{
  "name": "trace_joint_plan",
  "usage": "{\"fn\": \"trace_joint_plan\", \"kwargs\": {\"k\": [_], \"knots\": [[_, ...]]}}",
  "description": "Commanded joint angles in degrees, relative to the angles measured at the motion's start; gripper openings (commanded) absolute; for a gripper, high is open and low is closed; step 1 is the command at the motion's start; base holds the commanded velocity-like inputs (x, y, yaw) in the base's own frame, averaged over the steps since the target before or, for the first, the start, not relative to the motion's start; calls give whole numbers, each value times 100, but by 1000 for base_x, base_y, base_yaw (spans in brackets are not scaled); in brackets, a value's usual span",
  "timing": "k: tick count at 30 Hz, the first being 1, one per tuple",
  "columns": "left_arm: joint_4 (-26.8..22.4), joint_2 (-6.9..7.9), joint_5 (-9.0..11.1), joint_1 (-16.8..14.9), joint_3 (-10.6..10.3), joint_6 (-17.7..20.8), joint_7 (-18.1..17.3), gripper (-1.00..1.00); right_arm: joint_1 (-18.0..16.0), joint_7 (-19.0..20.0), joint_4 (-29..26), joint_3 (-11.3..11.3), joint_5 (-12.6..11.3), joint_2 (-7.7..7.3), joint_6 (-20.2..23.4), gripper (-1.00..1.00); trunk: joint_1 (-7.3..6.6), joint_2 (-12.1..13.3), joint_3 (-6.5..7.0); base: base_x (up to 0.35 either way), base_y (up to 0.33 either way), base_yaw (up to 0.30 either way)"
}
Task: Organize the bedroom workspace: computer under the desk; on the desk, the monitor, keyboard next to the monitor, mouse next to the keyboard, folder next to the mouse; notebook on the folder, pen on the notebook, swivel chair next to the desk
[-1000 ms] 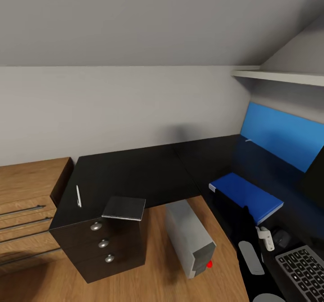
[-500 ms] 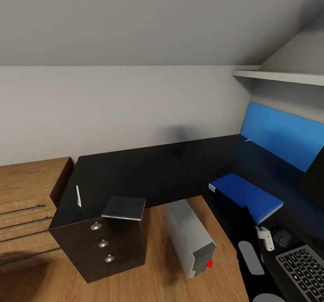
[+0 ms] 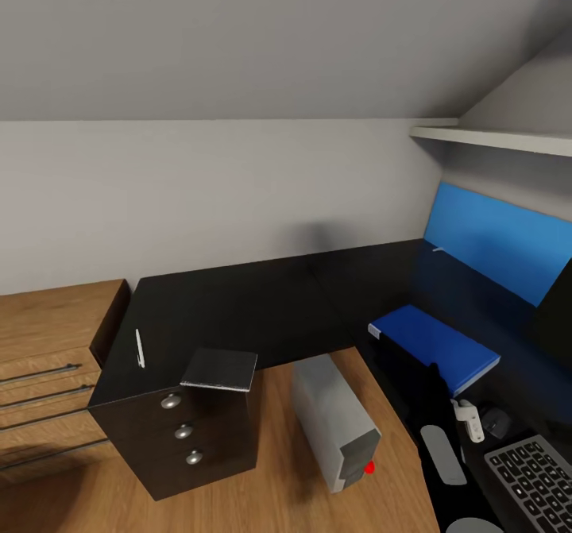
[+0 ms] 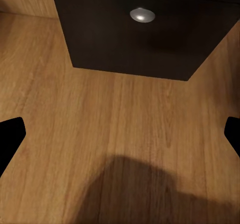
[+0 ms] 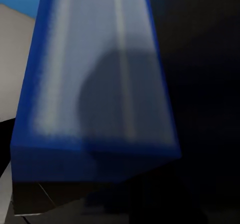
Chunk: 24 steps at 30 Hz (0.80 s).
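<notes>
Nothing but a slight downward shift of my head view has changed: my left end effector [image 4: 120,134], spread, hangs over floor below the drawers, nearer the notebook [image 3: 219,368] overhanging the counter [image 3: 254,303] edge, pen [image 3: 139,347] beside it, folder [image 3: 433,345] far right; right end effector's state unclear.

Keyboard [image 3: 531,481] cut by the head view's lower right corner; only part of its key rows in frame. Monitor [image 3: 556,314] a dark sliver at the right edge, screen mostly out of frame. Left gripper [image 4: 120,134]: only two black fingertips [image 4: 10,134] enter frame, far apart over the floor. Folder [image 5: 100,73] blurred ahead of the right fingers, its edges soft. Dresser [image 3: 48,358] cut at the left edge.
</notes>
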Motion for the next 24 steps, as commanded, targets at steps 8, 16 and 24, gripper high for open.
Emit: {"fn": "trace_joint_plan", "kwargs": {"k": [8, 16, 24], "knots": [[-22, 6, 25, -8, -52, -22, 34, 100, -3, 3, -13, 1, -42, 1, -3, -100, 0, -4, -6, 0, 0, 0], [-22, 6, 25, -8, -56, -22, 32, 100, -3, -3, -13, 11, -41, 0, -2, -100, 0, -4, -6, 0, 0, 0], [-22, 6, 25, -8, -54, -22, 28, 100, -3, -3, -19, 13, -26, 0, -1, -100, 0, -4, -6, 0, 0, 0]]}}
